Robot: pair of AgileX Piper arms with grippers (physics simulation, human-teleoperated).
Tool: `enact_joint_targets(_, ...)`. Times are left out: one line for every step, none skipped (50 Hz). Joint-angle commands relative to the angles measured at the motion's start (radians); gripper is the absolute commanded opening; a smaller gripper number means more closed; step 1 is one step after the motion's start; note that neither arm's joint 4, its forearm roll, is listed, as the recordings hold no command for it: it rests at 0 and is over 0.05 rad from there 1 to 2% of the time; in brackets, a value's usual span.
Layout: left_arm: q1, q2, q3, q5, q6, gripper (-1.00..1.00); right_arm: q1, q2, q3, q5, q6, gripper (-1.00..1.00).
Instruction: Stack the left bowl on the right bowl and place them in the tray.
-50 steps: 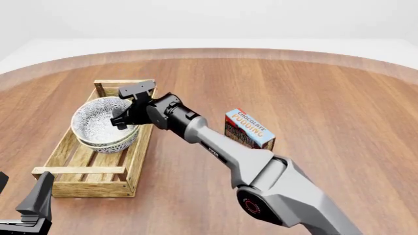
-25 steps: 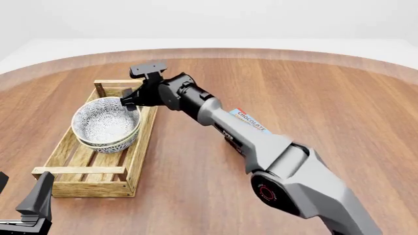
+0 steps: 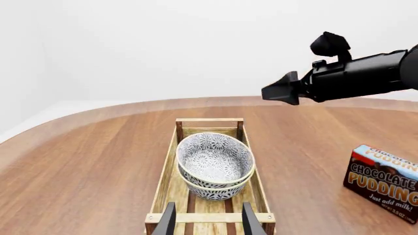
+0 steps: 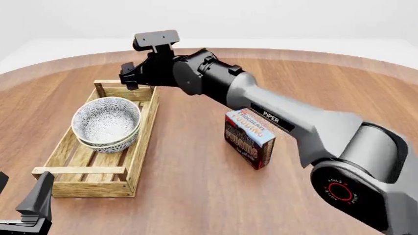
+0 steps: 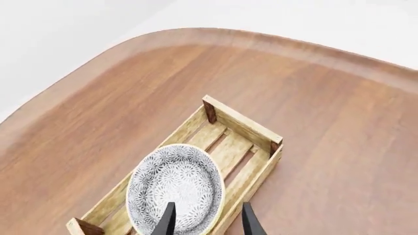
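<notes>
1. The tray (image 4: 141, 128) sits on the left side of the wooden table (image 4: 339, 98), its long axis running away from the arms' side and leaning slightly to the right as it goes back.
2. Its near end rail is close to the left gripper (image 4: 29, 208); its far end, with two corner posts, lies beneath the raised right gripper (image 4: 130, 76).
3. Two patterned bowls sit nested in the tray, the upper bowl (image 4: 104, 119) inside the lower bowl (image 4: 112, 144), mouths facing up, in the middle-to-far part of the crate. The near slats are bare.
4. The right gripper hangs in the air above the tray's far end, clear of the bowls. In the right wrist view its two fingertips (image 5: 168, 221) stand parted with nothing between them.
5. The left gripper waits low near the table's near-left edge, aimed straight down the tray's length; in the left wrist view its fingers (image 3: 168, 223) are spread and empty.
6. A blue-and-brown box (image 4: 248, 138) stands on the table to the right of the tray, well apart from it. It reads "CHOCOLATE PUDDING" and, in small print, "Just add milk!".
7. "PIPER" is printed on the right arm's (image 4: 281, 117) grey link.
</notes>
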Motion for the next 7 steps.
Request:
enact_joint_targets(0.000, 0.000, 0.000, 0.000, 0.000, 1.00, 0.010, -0.173, 0.226, -0.111, -0.015, 1.00)
enact_joint_targets(0.000, 0.000, 0.000, 0.000, 0.000, 1.00, 0.002, -0.204, 0.266, -0.134, -0.022, 1.00)
enact_joint_targets(0.000, 0.000, 0.000, 0.000, 0.000, 1.00, 0.002, -0.205, 0.268, -0.135, -0.022, 1.00)
enact_joint_targets(0.000, 0.000, 0.000, 0.000, 0.000, 1.00, 0.003, -0.215, 0.283, -0.143, -0.019, 1.00)
enact_joint_targets(0.000, 0.000, 0.000, 0.000, 0.000, 1.00, 0.000, -0.233, 0.309, -0.160, -0.012, 1.00)
enact_joint_targets(0.000, 0.000, 0.000, 0.000, 0.000, 1.00, -0.001, -0.243, 0.325, -0.169, -0.011, 1.00)
enact_joint_targets(0.000, 0.000, 0.000, 0.000, 0.000, 1.00, -0.002, -0.256, 0.347, -0.180, -0.014, 1.00)
